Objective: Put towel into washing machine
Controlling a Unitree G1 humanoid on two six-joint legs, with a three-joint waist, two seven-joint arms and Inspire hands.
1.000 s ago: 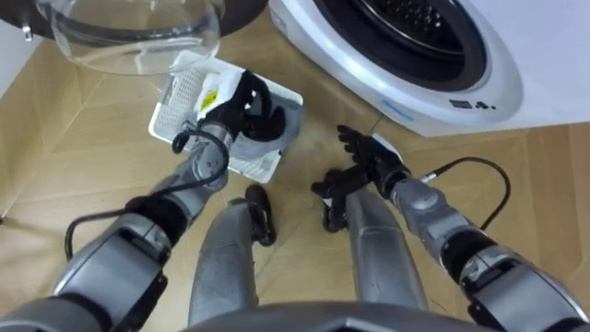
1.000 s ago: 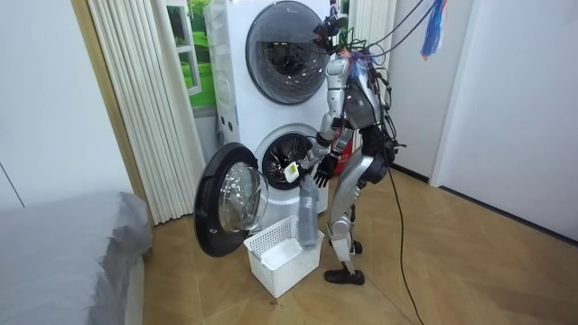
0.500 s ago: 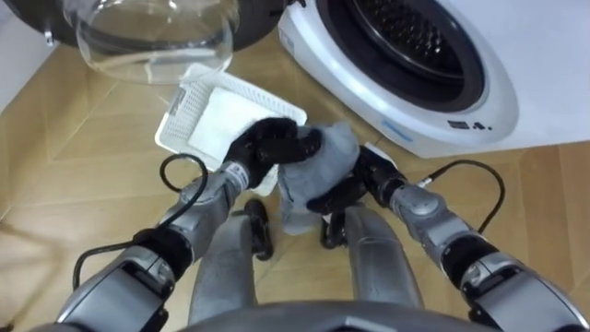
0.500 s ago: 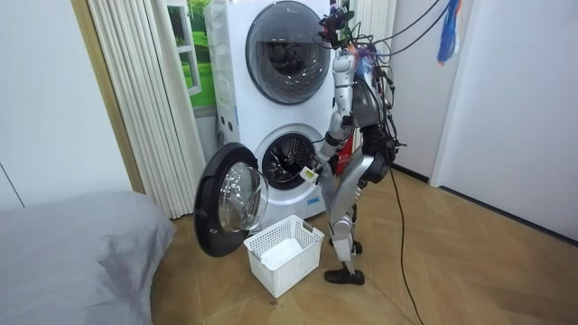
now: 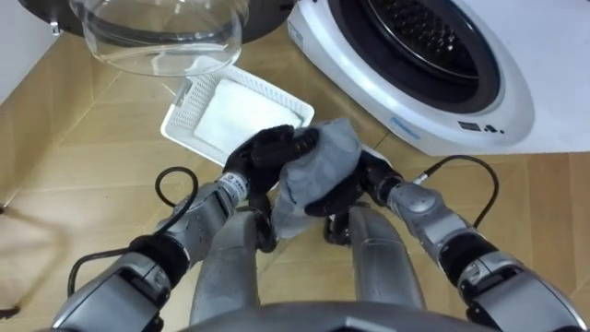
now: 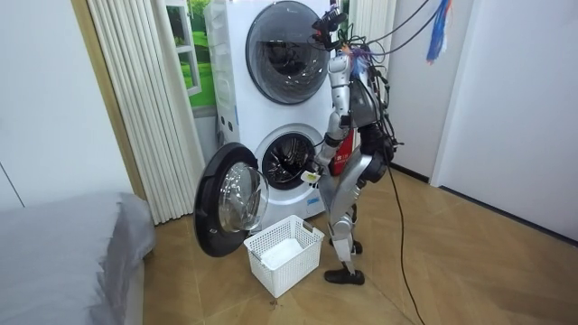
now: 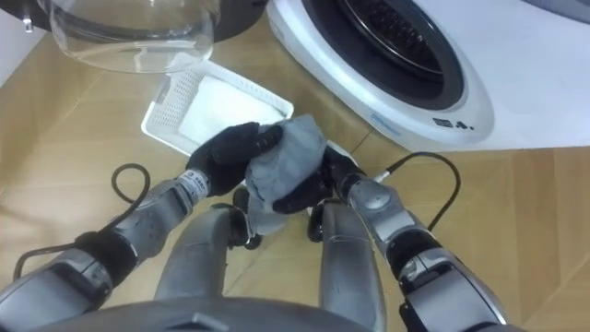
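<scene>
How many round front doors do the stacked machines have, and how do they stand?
2. The upper door is closed; the lower door hangs open, above the white basket.

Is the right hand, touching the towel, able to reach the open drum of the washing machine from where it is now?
Probably yes. The left hand clutches and the open right hand touches the towel just before the drum. The door is swung aside, and nothing lies between.

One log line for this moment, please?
towel: in left hand | left hand: shut on towel | right hand: open against towel | machine door: open
</scene>
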